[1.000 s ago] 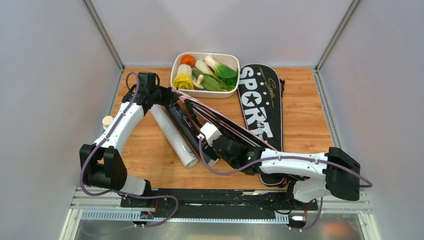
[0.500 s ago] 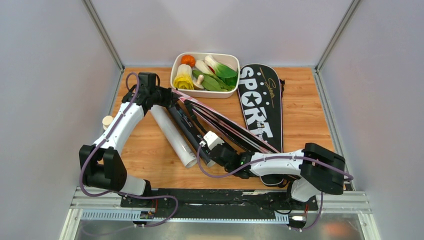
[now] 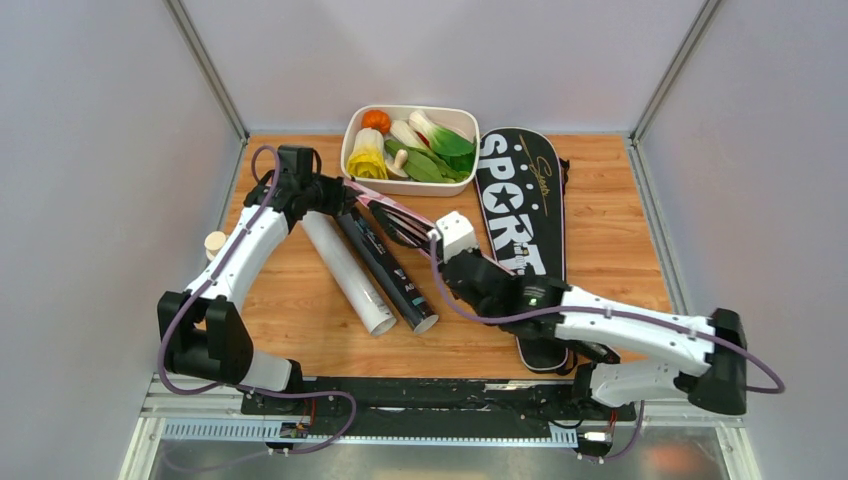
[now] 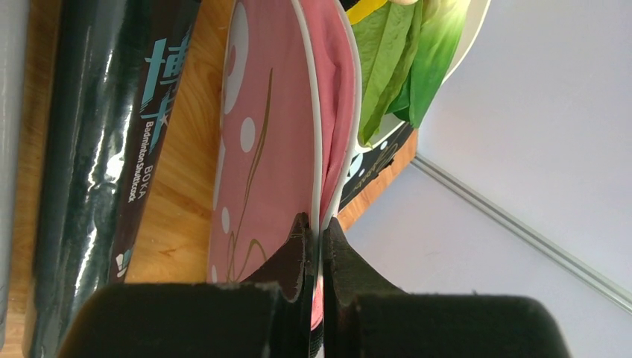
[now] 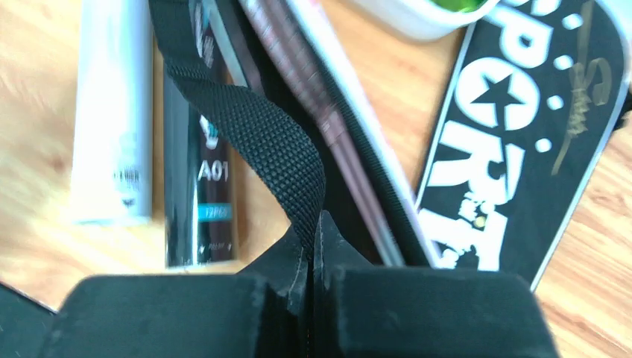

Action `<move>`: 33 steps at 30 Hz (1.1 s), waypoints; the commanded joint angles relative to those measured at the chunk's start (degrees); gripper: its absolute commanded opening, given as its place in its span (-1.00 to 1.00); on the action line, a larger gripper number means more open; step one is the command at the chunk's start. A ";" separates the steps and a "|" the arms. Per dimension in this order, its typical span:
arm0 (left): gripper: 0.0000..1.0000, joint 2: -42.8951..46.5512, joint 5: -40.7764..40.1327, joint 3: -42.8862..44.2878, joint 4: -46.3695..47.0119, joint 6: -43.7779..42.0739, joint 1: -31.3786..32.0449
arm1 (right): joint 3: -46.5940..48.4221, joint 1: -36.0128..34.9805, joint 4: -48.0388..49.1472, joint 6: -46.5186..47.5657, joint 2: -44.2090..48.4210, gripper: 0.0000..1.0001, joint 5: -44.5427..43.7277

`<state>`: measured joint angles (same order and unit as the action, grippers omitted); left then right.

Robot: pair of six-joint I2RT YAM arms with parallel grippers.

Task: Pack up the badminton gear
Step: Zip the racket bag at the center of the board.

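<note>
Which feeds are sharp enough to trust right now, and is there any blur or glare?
Top external: evenly lit and sharp, lettering on the black cover reads clearly. Left wrist: pink cover crisp, glare streaks on the black tube though its print is legible. Right wrist: white tube smeared by blur, weave of the black strap sharp.

Left arm (image 3: 245,245), white with black joints: stretched forward, elbow bent. Left hand (image 4: 320,224): clamped tight on rim of pink dotted fabric racquet cover (image 4: 261,149). Right arm (image 3: 620,325): extended low toward centre. Right hand (image 5: 313,224): pinched closed on black woven webbing strap (image 5: 261,142).
</note>
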<state>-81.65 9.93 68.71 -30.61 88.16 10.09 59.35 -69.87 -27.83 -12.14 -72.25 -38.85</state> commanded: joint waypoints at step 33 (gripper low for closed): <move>-1.00 4.72 -1.25 -4.56 3.15 -2.10 3.48 | 8.02 39.22 29.77 3.83 -16.13 -0.70 35.58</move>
<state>-79.15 7.99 65.71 -29.74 87.00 13.02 65.39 -33.30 -2.55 -1.39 -84.44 -2.76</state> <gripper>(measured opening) 0.030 0.137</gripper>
